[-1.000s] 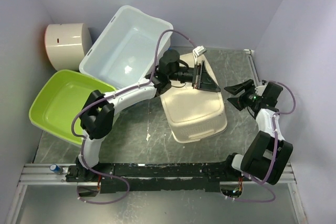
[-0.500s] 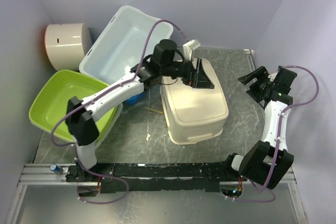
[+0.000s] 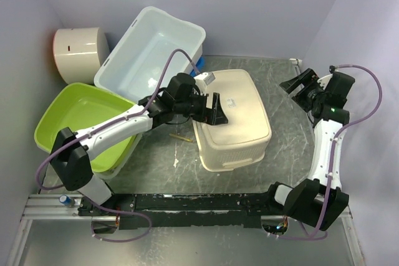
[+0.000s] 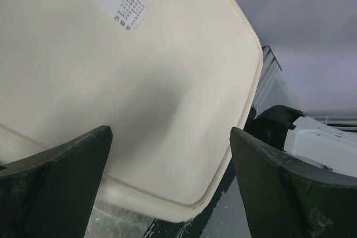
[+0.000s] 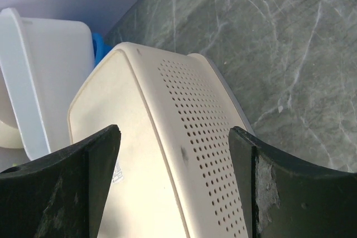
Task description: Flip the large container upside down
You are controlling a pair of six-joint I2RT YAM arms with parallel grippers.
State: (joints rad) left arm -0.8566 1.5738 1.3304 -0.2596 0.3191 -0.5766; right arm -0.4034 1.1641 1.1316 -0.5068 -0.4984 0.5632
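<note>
The large white container [image 3: 149, 51] stands open side up at the back left, tilted against the wall; its edge also shows in the right wrist view [image 5: 47, 76]. My left gripper [image 3: 217, 110] is open and empty over the left part of the upturned cream perforated basket [image 3: 234, 123]. In the left wrist view, the open gripper [image 4: 170, 193] frames the basket's base [image 4: 139, 82], which has a label sticker. My right gripper [image 3: 298, 83] is open and empty, raised at the right, apart from the basket. In its wrist view, that gripper [image 5: 175, 182] looks down on the basket's perforated side [image 5: 206, 154].
A lime green tub [image 3: 81, 119] lies at the left, partly under the white container. A cream round-topped box [image 3: 78, 51] stands in the back left corner. A bit of blue [image 5: 99, 45] shows between the white container and the basket. Walls close in on three sides.
My left gripper has drawn back leftward and nearer across the basket's top. My right arm has swung up and back toward the right wall. The basket has shifted slightly, and the white container has not moved.
</note>
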